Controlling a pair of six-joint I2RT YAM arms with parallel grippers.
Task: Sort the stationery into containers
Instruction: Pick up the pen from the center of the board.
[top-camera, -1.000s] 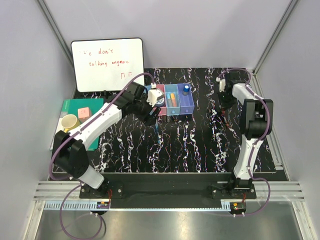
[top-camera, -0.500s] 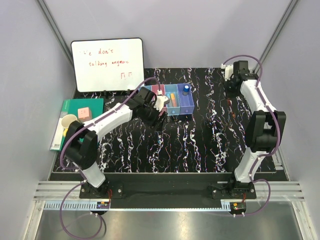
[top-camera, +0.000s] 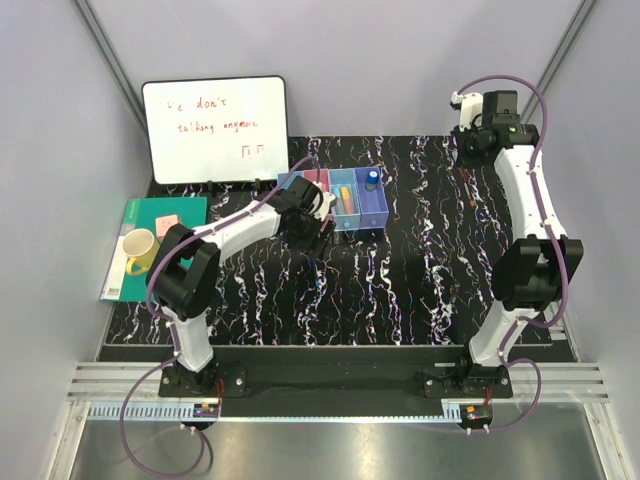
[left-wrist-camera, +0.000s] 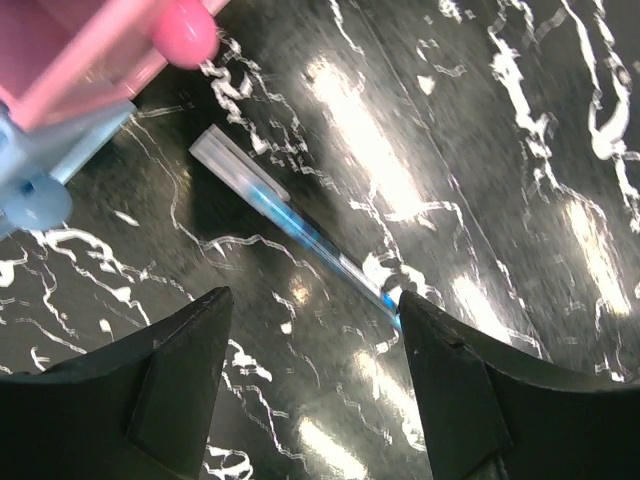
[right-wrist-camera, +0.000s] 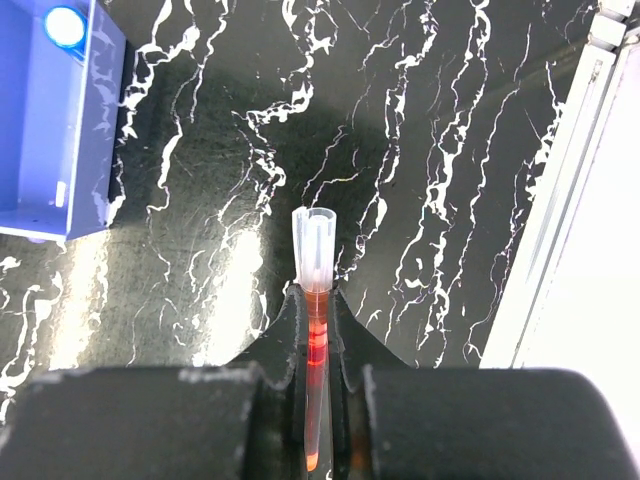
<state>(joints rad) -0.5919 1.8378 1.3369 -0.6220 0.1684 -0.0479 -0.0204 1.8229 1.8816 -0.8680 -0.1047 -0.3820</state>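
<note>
Now the right jaws pinch a red pen (right-wrist-camera: 314, 250) for the bins (top-camera: 372, 220). Left jaws, apart over the blue pen (left-wrist-camera: 300, 230), should drop and close.

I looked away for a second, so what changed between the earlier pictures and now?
The right arm rose, lifting the right claw almost straight up, shut on a red pen. The left arm swung its elbow inward while the left claw stayed open, low over the blue pen beside the bins. The blue pen, bins, whiteboard and mug did not move.
</note>
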